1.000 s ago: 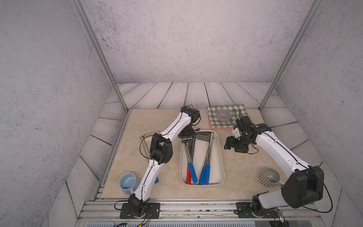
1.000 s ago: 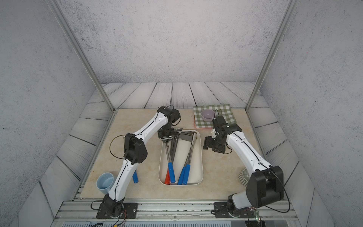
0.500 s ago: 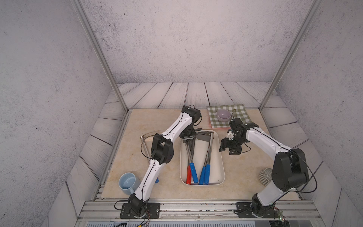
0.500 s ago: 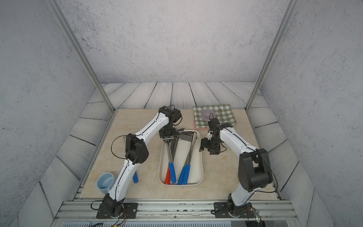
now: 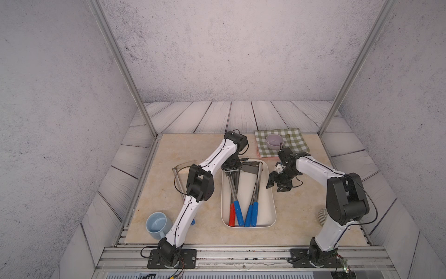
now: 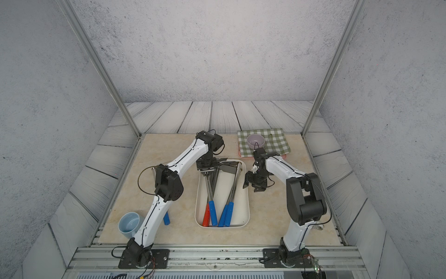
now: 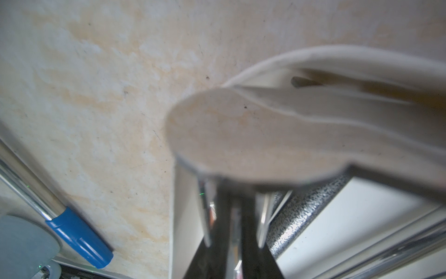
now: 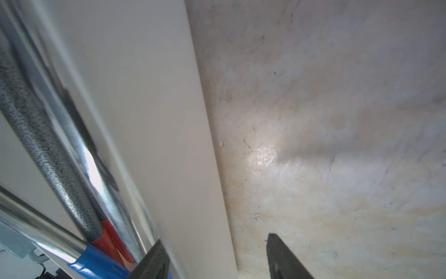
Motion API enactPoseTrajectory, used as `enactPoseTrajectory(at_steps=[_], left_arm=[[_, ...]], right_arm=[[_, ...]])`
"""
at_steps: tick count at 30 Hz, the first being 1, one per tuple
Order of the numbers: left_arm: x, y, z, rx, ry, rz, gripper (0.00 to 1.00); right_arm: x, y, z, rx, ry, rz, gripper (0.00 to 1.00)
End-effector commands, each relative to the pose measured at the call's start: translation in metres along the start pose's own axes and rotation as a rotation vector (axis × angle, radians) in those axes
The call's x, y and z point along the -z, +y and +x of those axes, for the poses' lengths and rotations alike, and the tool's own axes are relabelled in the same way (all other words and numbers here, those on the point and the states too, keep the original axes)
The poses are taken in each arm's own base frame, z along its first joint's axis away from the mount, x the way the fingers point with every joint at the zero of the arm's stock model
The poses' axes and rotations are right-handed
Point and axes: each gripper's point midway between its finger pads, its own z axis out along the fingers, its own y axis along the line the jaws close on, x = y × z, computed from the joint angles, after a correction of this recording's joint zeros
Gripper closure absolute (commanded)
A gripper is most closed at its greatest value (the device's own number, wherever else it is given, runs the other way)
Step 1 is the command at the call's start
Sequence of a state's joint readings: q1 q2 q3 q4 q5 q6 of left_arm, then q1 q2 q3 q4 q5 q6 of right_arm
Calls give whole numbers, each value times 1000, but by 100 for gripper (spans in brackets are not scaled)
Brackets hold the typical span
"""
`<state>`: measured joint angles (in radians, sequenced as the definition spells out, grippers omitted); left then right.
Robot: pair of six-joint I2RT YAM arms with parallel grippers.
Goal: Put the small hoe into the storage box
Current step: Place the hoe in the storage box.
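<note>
Mug: at your far left, a pale blue mug [image 5: 156, 224] stands upright near the front edge of the table [image 5: 169, 154].
Loose tool: just right of the mug, a blue-gripped tool [image 6: 166, 218] lies on the table outside the box, mostly under the left arm.
Left gripper: your left gripper [image 5: 231, 168] reaches down at the box's far end, its fingers [image 7: 218, 229] nearly closed around a chrome shaft.
Small hoe: that clamped tool is the small hoe [image 7: 241, 135]. Its blade looks pale and rounded, though the wrist view blurs it. The blade sits over the box's far left corner rim, with the shaft inside the box.
Storage box: the storage box [image 5: 245, 186] is cream-white and shallow with rounded corners, and it sits mid-table. Three blue grips and one red lie at its near end.
Right gripper: your right gripper [image 5: 275, 188] hangs just beside the box's right rim, jaws well apart, holding nothing.
Cloth: at the back right, a green checked cloth [image 5: 296, 142] carries a lilac bowl [image 5: 274, 141].
</note>
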<state>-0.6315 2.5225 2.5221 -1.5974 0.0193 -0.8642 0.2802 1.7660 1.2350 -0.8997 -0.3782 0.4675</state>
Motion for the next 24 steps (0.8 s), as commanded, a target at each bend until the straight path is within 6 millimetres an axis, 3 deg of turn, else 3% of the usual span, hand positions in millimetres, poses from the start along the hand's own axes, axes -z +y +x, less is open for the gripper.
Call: enactPoseTrajectory(at_steps=[1, 11, 19, 24], left_arm=[[-11, 10, 27, -29, 121, -78, 100], [-7, -3, 24, -54, 112, -4, 100], [-5, -10, 24, -91, 109, 36, 81], [-2, -12, 23, -114, 102, 48, 76]], right_arm=[[-7, 1, 3, -10, 27, -16, 38], [-18, -1, 2, -23, 51, -15, 49], [-22, -1, 3, -26, 59, -14, 60], [-24, -2, 3, -30, 65, -12, 63]])
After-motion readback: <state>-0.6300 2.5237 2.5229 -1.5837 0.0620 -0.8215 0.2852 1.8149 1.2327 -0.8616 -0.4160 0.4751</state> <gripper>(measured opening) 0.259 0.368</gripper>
